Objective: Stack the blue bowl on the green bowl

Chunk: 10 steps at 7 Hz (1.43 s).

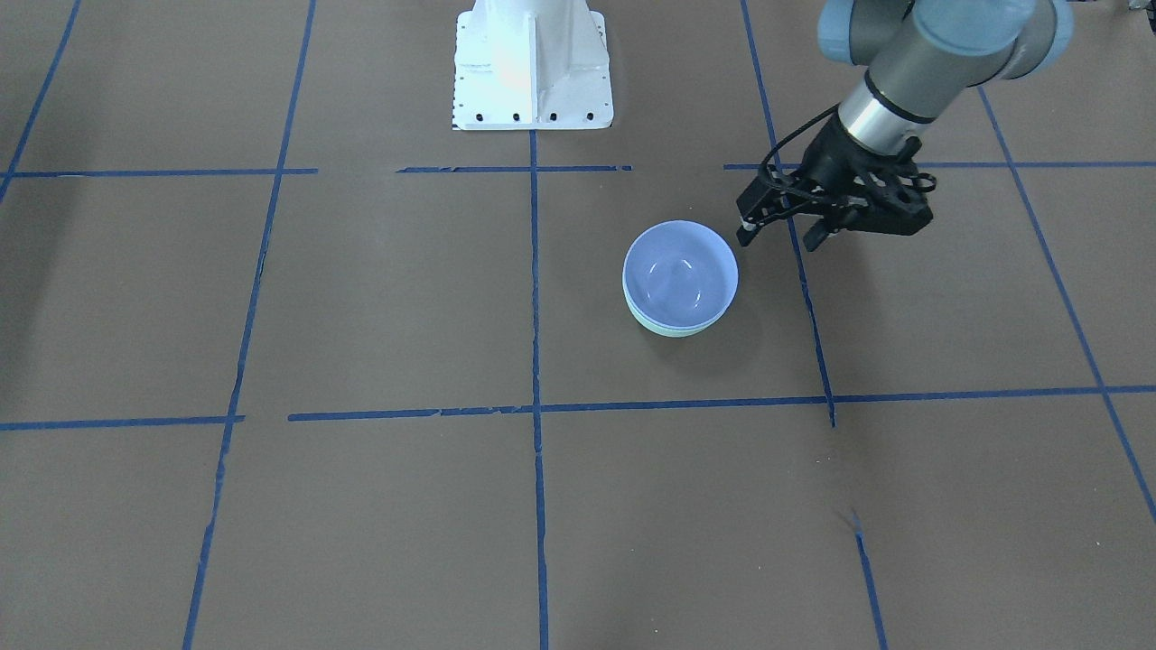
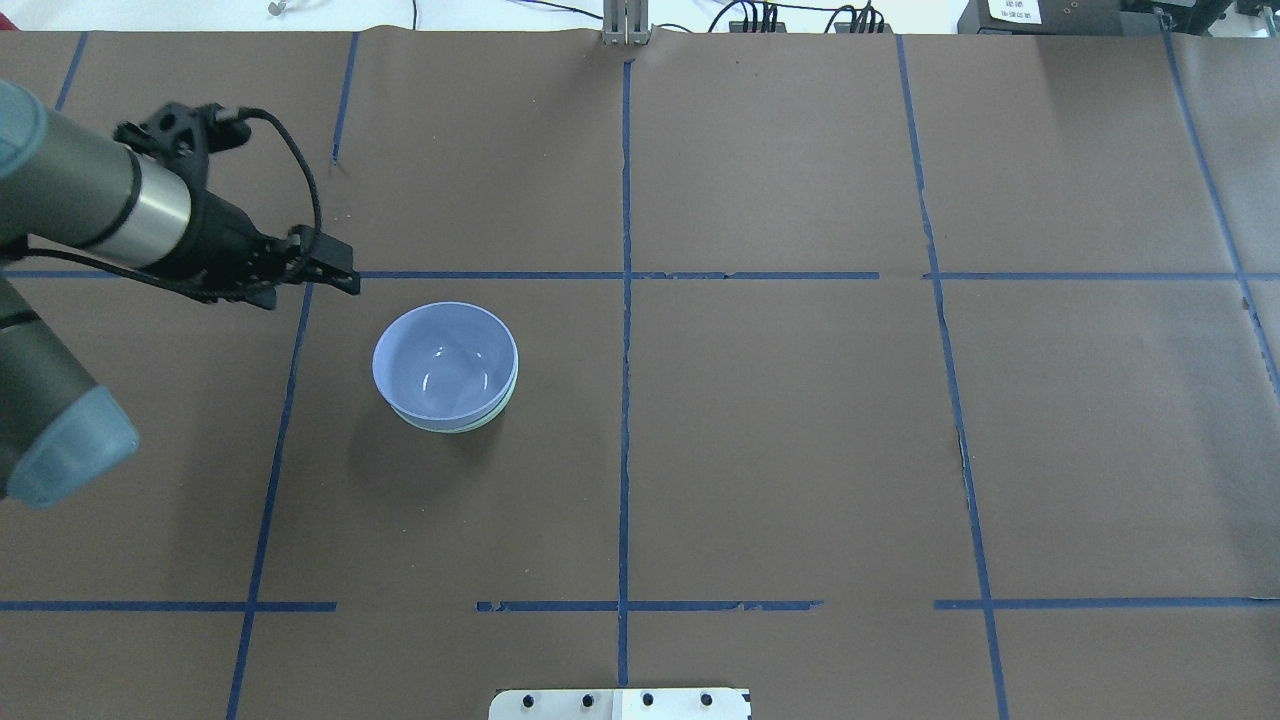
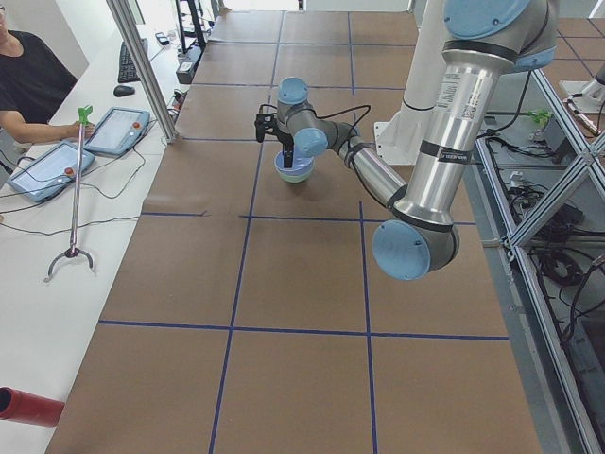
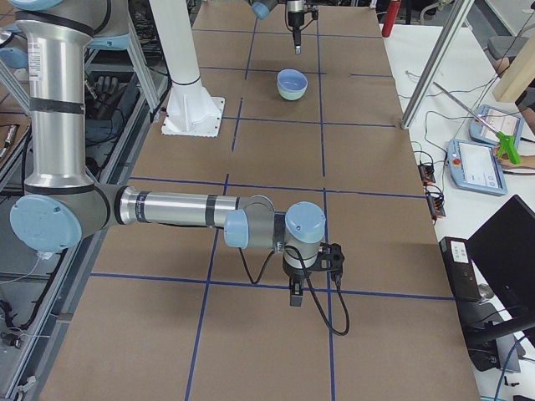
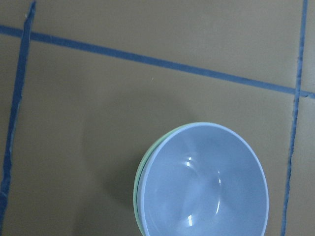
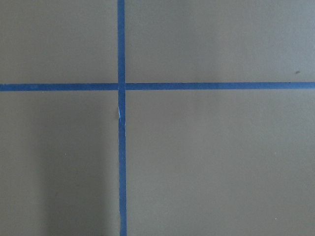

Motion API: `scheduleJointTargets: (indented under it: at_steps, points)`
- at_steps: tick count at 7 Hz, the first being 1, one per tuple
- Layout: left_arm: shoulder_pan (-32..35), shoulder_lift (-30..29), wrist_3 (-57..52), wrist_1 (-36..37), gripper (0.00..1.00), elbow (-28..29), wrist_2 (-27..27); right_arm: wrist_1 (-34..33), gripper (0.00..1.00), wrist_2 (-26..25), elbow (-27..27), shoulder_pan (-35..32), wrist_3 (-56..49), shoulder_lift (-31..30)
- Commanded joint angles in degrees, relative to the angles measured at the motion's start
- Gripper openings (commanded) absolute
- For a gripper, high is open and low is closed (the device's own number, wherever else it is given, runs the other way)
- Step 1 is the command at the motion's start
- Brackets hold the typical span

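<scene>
The blue bowl (image 1: 679,275) sits nested inside the green bowl (image 1: 673,330), whose mint rim shows only as a thin crescent under it. The stack stands on the brown table on my left side, seen also in the overhead view as blue bowl (image 2: 445,360) over green bowl (image 2: 440,425), and in the left wrist view as blue bowl (image 5: 206,182) and green bowl (image 5: 140,169). My left gripper (image 1: 780,239) is open and empty, raised beside the stack and apart from it, also in the overhead view (image 2: 345,280). My right gripper (image 4: 294,299) hovers far off over a tape crossing; I cannot tell whether it is open.
Blue tape lines (image 1: 535,298) divide the brown table into squares. The white robot base (image 1: 533,63) stands at the table's robot side. Operators' tablets (image 3: 118,130) and metal posts (image 3: 142,66) lie beyond the far edge.
</scene>
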State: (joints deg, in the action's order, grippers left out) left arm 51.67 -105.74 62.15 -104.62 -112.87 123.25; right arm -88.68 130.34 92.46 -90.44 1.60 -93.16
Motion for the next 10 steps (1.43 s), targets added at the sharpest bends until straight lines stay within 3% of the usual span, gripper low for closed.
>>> scheduleJointTargets:
  at_steps: [1,3,4,5,6,7,9,10]
  points:
    - [11.74,0.71,-20.48,10.52,1.0,-1.3,0.15,0.0,1.0,0.0,0.0,0.0,-0.02,0.0]
    - [18.62,2.02,-44.64,19.68,1.0,0.45,0.24,0.0,1.0,0.0,0.0,0.0,-0.02,0.0]
    - [24.39,4.64,-51.8,19.37,1.0,3.68,1.28,0.0,1.0,0.0,0.0,0.0,-0.02,0.0]
    - [29.67,7.97,-59.35,18.85,1.0,8.76,9.21,0.0,1.0,0.0,0.0,0.0,-0.02,0.0]
    - [34.59,10.79,-66.13,17.97,1.0,12.64,12.6,0.0,1.0,0.0,0.0,0.0,-0.02,0.0]
    - [38.99,12.47,-71.33,17.61,1.0,16.59,12.8,0.0,1.0,0.0,0.0,0.0,-0.02,0.0]
    - [40.17,15.64,-73.23,12.11,1.0,22.49,12.72,0.0,1.0,0.0,0.0,0.0,-0.02,0.0]
    - [40.44,15.91,-72.79,12.33,1.0,22.61,12.54,0.0,1.0,0.0,0.0,0.0,-0.02,0.0]
